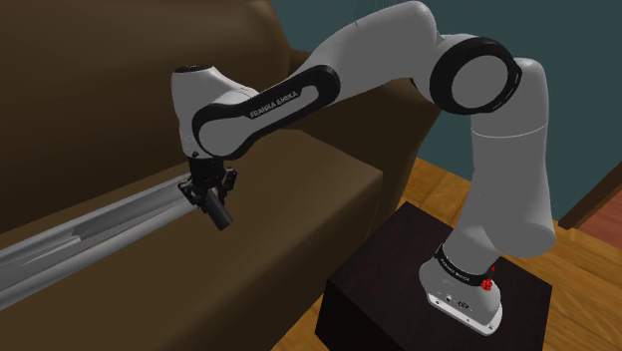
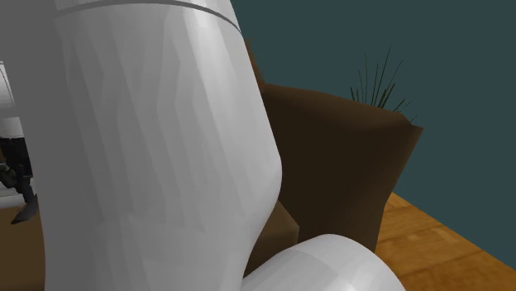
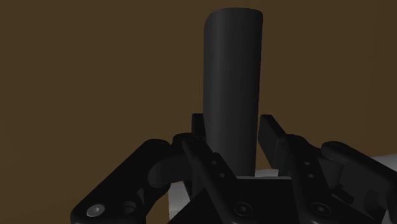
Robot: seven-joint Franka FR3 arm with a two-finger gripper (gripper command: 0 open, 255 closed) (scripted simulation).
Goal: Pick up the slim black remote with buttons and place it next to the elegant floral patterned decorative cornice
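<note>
A broad white link of the arm (image 2: 165, 140) stands right against the second exterior camera and hides most of what lies behind it. At that picture's left edge a slice of the black gripper (image 2: 20, 178) shows past the link, with the dark tip of the remote (image 2: 23, 212) hanging below it. On the link's other side are the brown sofa (image 2: 347, 157), dark grass-like blades (image 2: 376, 83) rising behind its armrest, a teal wall (image 2: 372, 33) and a wooden floor (image 2: 430, 240).

In the wrist view the two fingers (image 3: 270, 130) pinch the remote between them. Its lower end is hidden inside the gripper, and its face reads as plain black, with the buttons too dark to make out.

From the shoulder view the claw holds the remote tilted over the sofa seat, just beside the near end of the cornice (image 1: 100, 227). The cornice is a long, glossy grey strip lying along the seat, cut off by the shoulder view's left edge, and its pattern is too faint to read. Whether the remote's tip touches the cushion cannot be told. The arm reaches over from the dark box stand (image 1: 389, 279), whose lower part is cropped.
</note>
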